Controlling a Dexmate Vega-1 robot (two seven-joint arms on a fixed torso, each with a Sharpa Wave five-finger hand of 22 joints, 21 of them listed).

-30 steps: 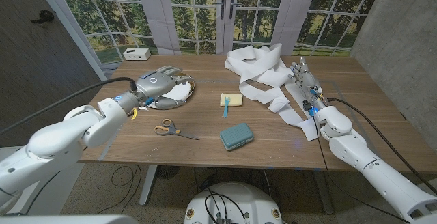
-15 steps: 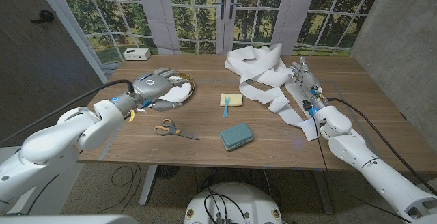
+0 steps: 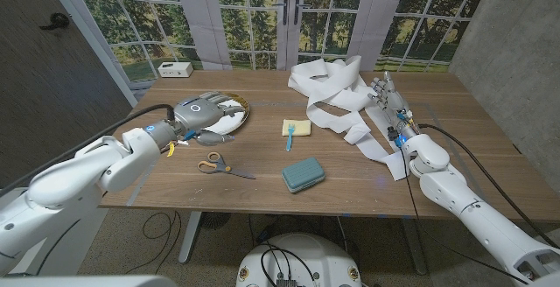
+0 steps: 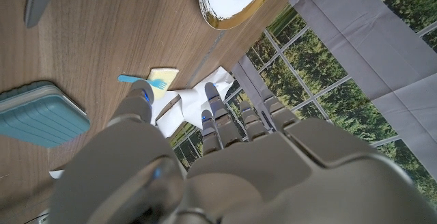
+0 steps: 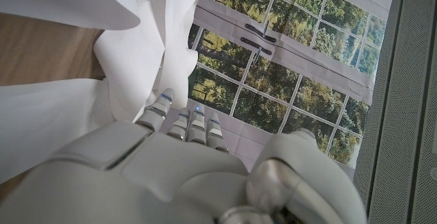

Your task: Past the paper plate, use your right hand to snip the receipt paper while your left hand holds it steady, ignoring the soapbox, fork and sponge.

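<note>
Along the far right part of the brown wooden surface (image 3: 262,160) lies a long white receipt paper (image 3: 331,94), piled in loose loops and trailing a strip toward the right edge. Beside that pile, the right robot hand (image 3: 388,101) stands with its fingers straight and close together, their tips just next to the paper; the right wrist view shows the fingers near the white folds, but I cannot tell whether they touch. Toward the far left corner, the left robot hand (image 3: 201,112) hovers over a white paper plate with a gold rim (image 3: 234,116), fingers spread and holding nothing. Orange-handled metal scissors (image 3: 219,165) lie on the surface near the left robot hand, closer to the front edge, untouched. Between the two hands, at mid-surface, a blue plastic fork (image 3: 288,135) rests across a yellow sponge (image 3: 298,128), and a teal rectangular soapbox (image 3: 303,174) sits nearer the front edge. A small white box (image 3: 175,69) sits at the far left corner.
</note>
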